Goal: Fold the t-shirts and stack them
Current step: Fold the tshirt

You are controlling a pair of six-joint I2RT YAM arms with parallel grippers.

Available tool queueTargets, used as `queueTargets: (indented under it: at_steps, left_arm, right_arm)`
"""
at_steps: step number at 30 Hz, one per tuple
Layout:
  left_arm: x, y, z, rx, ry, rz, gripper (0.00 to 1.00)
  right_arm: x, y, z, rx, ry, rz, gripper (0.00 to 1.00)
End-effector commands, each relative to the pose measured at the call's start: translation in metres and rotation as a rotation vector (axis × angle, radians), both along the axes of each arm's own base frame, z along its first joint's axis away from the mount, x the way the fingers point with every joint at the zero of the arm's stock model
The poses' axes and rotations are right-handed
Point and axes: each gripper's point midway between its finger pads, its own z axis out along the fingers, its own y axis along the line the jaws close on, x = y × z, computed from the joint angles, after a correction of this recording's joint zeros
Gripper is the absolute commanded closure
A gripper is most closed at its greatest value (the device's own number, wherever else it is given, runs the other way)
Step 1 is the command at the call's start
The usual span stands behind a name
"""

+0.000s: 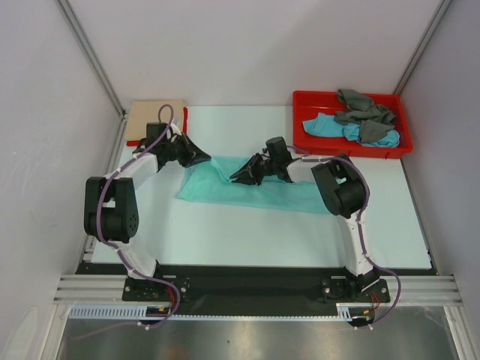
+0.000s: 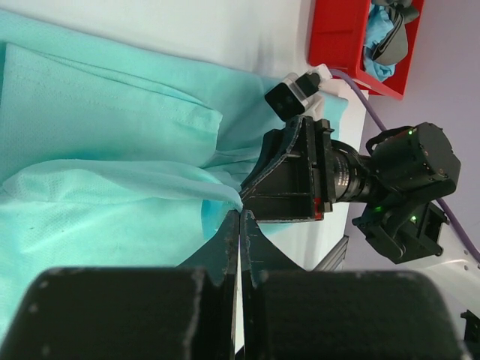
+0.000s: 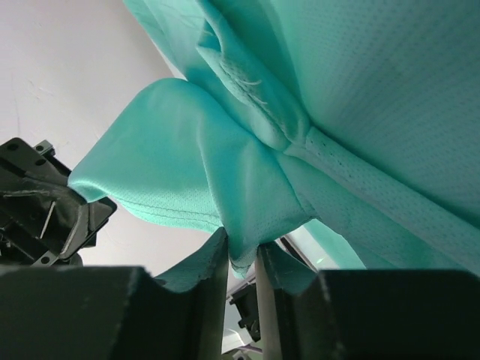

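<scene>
A mint-green t-shirt (image 1: 259, 193) lies spread across the middle of the white table (image 1: 225, 232). My left gripper (image 1: 208, 157) reaches in from the left, shut on a raised edge of the shirt (image 2: 97, 135); the cloth meets its closed tips (image 2: 240, 215). My right gripper (image 1: 237, 178) comes from the right, tip to tip with the left one. It is shut on a bunched fold of the same shirt (image 3: 360, 90), and cloth shows between its fingers (image 3: 241, 253). A beige t-shirt (image 1: 154, 120) lies folded at the back left over a red one (image 1: 185, 120).
A red plastic tray (image 1: 351, 147) stands at the back right, holding a crumpled grey t-shirt (image 1: 364, 112) on a turquoise-blue one (image 1: 326, 126). White walls close in the table on both sides and at the back. The arm bases sit at the near edge.
</scene>
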Motion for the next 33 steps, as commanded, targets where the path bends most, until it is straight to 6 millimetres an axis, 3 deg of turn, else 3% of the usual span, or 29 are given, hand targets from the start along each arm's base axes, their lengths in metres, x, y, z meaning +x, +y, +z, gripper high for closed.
queueTargets:
  at_steps: [1, 8, 14, 24, 33]
  left_arm:
    - [0.013, -0.001, 0.016, -0.014, -0.063, -0.030, 1.00]
    - [0.013, 0.006, 0.008, 0.010, -0.042, -0.018, 0.99]
    - [-0.009, 0.014, 0.003, 0.049, -0.026, -0.015, 1.00]
    - [-0.058, 0.028, -0.044, 0.123, 0.098, -0.023, 1.00]
    - [-0.069, 0.034, -0.051, 0.167, 0.115, -0.021, 1.00]
  right_arm:
    - [0.019, -0.005, 0.013, 0.036, -0.037, -0.035, 0.77]
    - [0.022, -0.006, 0.011, 0.021, -0.055, 0.012, 0.77]
    - [0.005, -0.003, 0.006, -0.015, -0.064, 0.087, 0.75]
    - [-0.017, -0.008, -0.010, -0.085, -0.040, 0.157, 0.77]
    - [-0.025, -0.014, -0.020, -0.125, -0.045, 0.187, 0.76]
